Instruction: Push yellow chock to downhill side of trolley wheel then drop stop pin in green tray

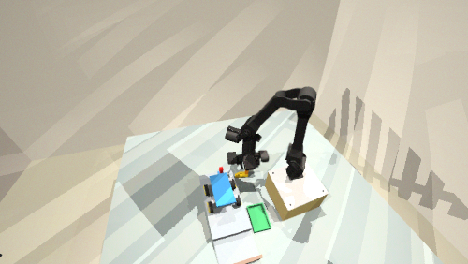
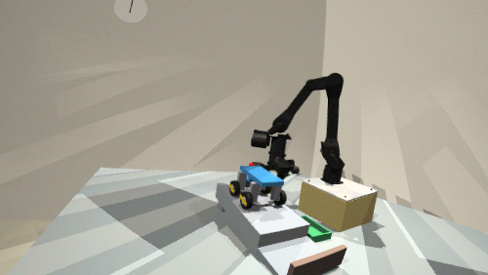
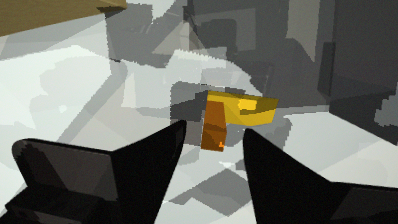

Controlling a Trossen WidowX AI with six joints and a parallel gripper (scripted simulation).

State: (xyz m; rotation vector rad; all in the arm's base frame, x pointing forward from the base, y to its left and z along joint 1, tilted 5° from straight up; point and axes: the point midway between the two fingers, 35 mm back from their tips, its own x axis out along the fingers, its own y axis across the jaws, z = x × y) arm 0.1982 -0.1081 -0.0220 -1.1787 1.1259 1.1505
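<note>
Yellow chock (image 1: pixel 241 174) (image 3: pixel 252 111) just beyond the open hand (image 1: pixel 250 169) (image 3: pixel 214 130).

Site type: robotics test stn., lab-like, in a bare-walled rm. Evid.: jointed blk. arm (image 1: pixel 301 126) (image 2: pixel 333 114) fixed on a box-shaped pedestal (image 1: pixel 285 214) (image 2: pixel 319 212) w/ lt. top plate, set on a pale table (image 1: pixel 154 145) (image 2: pixel 98 195) alongside a grey ramp (image 1: pixel 229 225) (image 2: pixel 283 221) w/ a small blue-topped trolley (image 1: pixel 222 189) (image 2: pixel 262 176). Rd. wall fixture (image 2: pixel 130 10), prob. clock, noted on plain beige wall (image 2: pixel 220 49); exact bldg. type can't be confirmed.
</note>
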